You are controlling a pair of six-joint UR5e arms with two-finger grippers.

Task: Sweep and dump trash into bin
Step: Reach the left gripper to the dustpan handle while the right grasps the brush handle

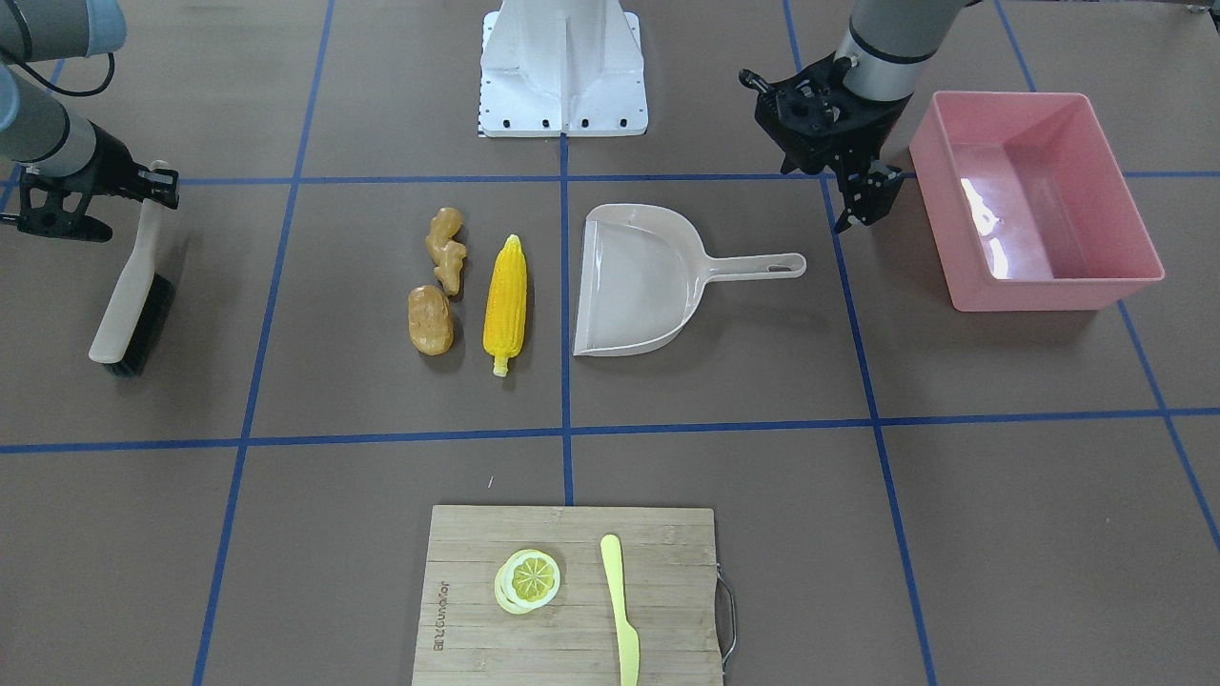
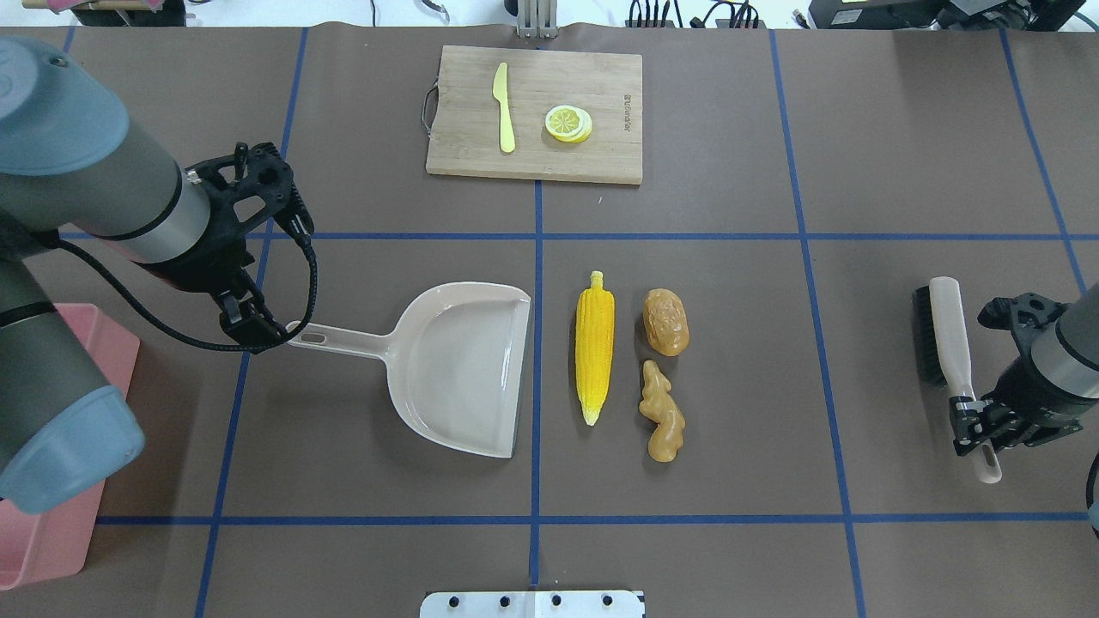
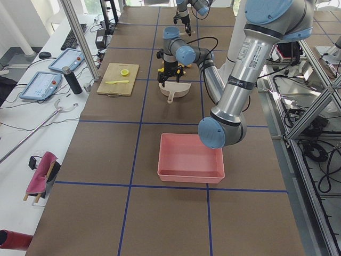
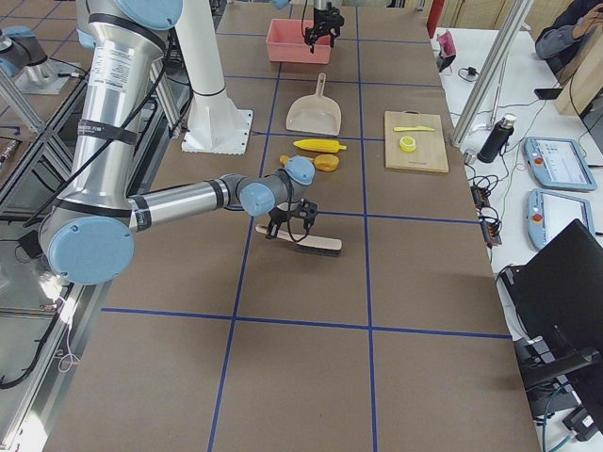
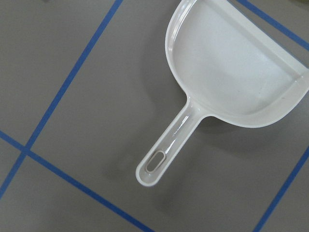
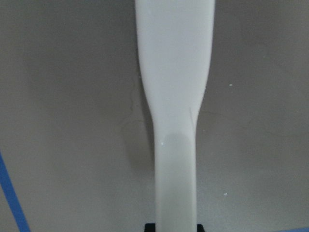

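Observation:
The yellow corn cob point(image 2: 595, 343), the brown potato point(image 2: 666, 322) and the tan ginger root point(image 2: 663, 421) lie together mid-table, just right of the mouth of the beige dustpan point(image 2: 455, 369). My left gripper point(image 2: 249, 324) hovers over the end of the dustpan's handle point(image 5: 159, 162), open and empty. The pink bin point(image 1: 1039, 293) stands beyond it at the table's left end, partly hidden by my arm in the overhead view point(image 2: 43, 549). My right gripper point(image 2: 974, 422) is shut on the handle of a beige brush with black bristles point(image 2: 940, 335), far right of the trash.
A wooden cutting board point(image 2: 601, 86) with a lemon slice point(image 2: 567, 123) and a pale yellow knife point(image 2: 504, 107) lies at the far edge. The robot's white base point(image 1: 562, 67) stands at the near edge. Blue tape lines cross the brown table.

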